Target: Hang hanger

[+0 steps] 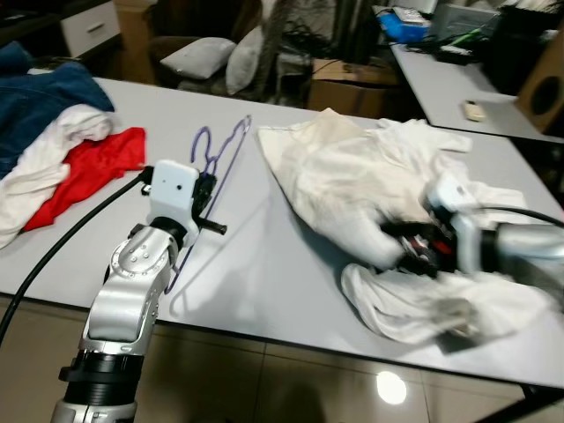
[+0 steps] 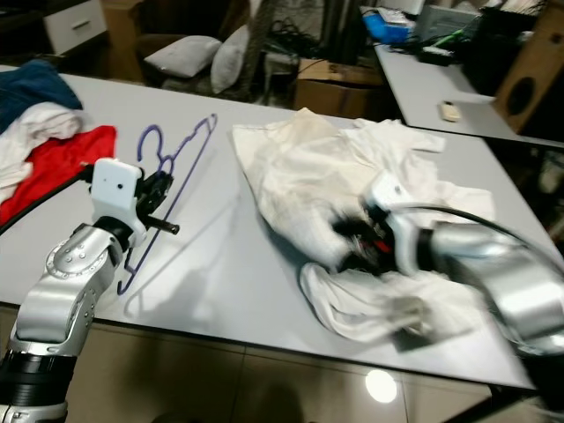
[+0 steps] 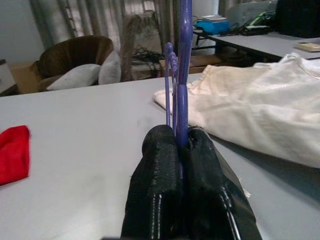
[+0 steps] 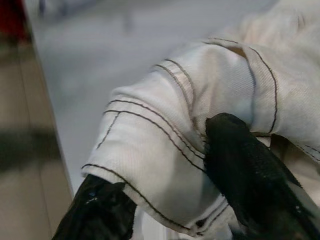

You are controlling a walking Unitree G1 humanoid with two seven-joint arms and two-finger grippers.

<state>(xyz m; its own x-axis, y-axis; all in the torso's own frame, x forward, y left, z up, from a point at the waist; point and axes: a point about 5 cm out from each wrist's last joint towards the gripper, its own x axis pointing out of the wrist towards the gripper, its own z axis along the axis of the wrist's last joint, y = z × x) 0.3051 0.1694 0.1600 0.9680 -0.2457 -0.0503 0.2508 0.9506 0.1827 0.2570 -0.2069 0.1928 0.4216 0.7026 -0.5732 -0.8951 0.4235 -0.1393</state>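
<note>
White laminate forms the counter (image 1: 291,291), the largest thing in sight, running from near to far. On its right half a white garment (image 1: 352,176) is spread and bunched; at the far left lie a blue cloth (image 1: 40,101), another white cloth (image 1: 53,145) and a red cloth (image 1: 88,172). Left of centre the purple hanger (image 1: 216,163) is found, thin and wiry, its hook pointing to the far side.

The hanger is clamped near its hook's base between the fingers of the left gripper (image 3: 181,150), which are pressed together on the rod. A fold of the white garment, with dark stitched seams, lies between the open fingers of the right gripper (image 4: 165,200) at the near right.

The hanger is judged light, stiff and smooth, so it may twist in a narrow pinch; a hold close to the hook's base would probably steady it best. The garment is judged soft and limp, likely to sag wherever it is not supported.

No brand, label or legible writing can be made out.
</note>
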